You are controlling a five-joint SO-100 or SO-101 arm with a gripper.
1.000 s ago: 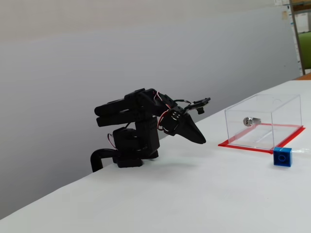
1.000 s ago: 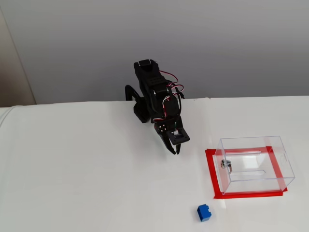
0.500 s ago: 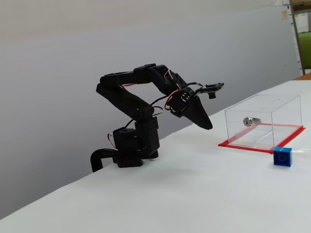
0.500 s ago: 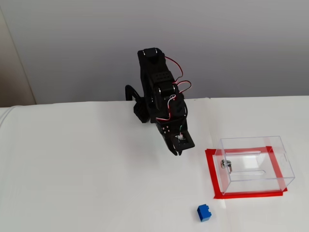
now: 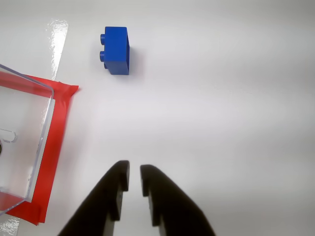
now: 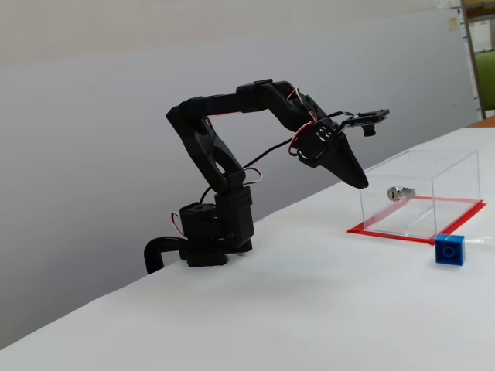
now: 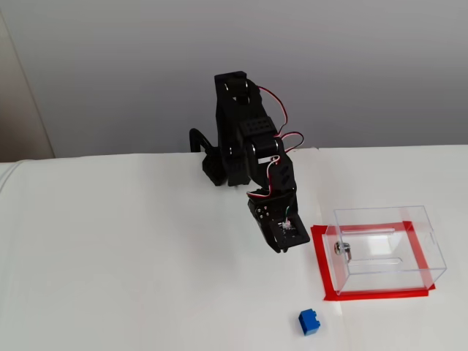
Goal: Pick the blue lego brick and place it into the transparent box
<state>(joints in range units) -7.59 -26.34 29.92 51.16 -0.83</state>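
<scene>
Small bright blue plastic lego brick (image 5: pixel 117 50) alone on white table (image 5: pixel 221 98), just past clear plastic box's (image 5: pixel 22 142) red-edged corner. Black gripper (image 5: pixel 134 177) nearly closed, empty, well short of brick.

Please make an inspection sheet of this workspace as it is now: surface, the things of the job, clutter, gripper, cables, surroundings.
Surface: white table, bare and clean where visible.
Job's things: blue lego brick on the table, outside and apart from the transparent box; box stands on a red base rim.
Clutter: none seen; the small silver metal piece is a lock fixed in the box's wall.
Gripper: gripper empty, above the table, short of the brick, jaws nearly together.
Cables: red and white wires loop along the arm.
Surroundings: grey wall; shelves far right in a fixed view.
</scene>
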